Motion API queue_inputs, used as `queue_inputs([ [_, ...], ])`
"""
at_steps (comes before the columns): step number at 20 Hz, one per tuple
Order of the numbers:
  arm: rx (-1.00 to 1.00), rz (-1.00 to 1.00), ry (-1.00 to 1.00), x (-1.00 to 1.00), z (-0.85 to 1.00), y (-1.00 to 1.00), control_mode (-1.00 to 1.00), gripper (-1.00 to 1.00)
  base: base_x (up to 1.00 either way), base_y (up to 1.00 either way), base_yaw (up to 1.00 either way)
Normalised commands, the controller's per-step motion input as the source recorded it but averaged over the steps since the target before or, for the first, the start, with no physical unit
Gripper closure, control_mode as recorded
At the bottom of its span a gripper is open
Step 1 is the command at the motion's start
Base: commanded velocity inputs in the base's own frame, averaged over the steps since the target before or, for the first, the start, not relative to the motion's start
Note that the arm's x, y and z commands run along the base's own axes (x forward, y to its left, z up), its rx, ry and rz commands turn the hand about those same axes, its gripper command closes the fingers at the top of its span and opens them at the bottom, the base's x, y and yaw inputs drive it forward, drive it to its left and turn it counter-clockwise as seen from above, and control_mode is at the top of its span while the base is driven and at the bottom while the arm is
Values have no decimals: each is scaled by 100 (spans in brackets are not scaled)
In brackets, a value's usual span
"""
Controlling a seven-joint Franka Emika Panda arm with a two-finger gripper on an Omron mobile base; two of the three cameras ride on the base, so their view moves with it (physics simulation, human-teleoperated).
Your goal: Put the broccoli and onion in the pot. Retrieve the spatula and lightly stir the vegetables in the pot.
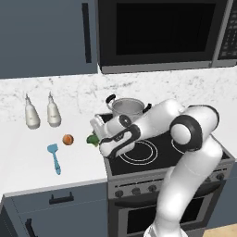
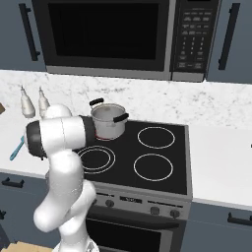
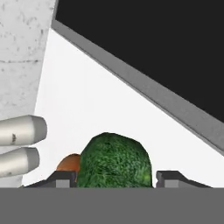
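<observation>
The dark-green broccoli (image 1: 93, 138) lies on the white counter (image 1: 28, 152) just left of the stove. My gripper (image 1: 97, 138) reaches down to it, and in the hand view the broccoli (image 3: 116, 159) sits between the two fingertips, which are not yet closed on it. The orange-brown onion (image 1: 68, 140) rests a little further left, seen behind the floret as the onion (image 3: 68, 162). The light-blue spatula (image 1: 54, 157) lies near the counter's front edge. The steel pot (image 1: 127, 107) stands on the stove's back-left burner, also visible as the pot (image 2: 109, 120).
Two white bottles (image 1: 32, 115) stand at the back of the counter by the marble wall. The black stovetop (image 2: 147, 157) has four burners. A microwave (image 1: 162, 32) hangs above the stove. Cabinets and drawers run below the counter.
</observation>
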Motion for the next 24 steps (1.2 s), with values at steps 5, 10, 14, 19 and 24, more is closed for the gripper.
queue_inputs([
  [5, 1, 0, -3, -36, 100, -62, -100, 100, 0, 0, 0],
  [10, -6, 2, -9, -44, 100, -24, -100, 100, 0, 0, 0],
  [14, -19, 6, -12, -12, 100, -3, -100, 100, 0, 0, 0],
  [19, -21, 11, -10, 0, 100, 0, -100, 100, 0, 0, 0],
  [24, -32, 12, -18, -2, 100, 0, -100, 100, 0, 0, 0],
])
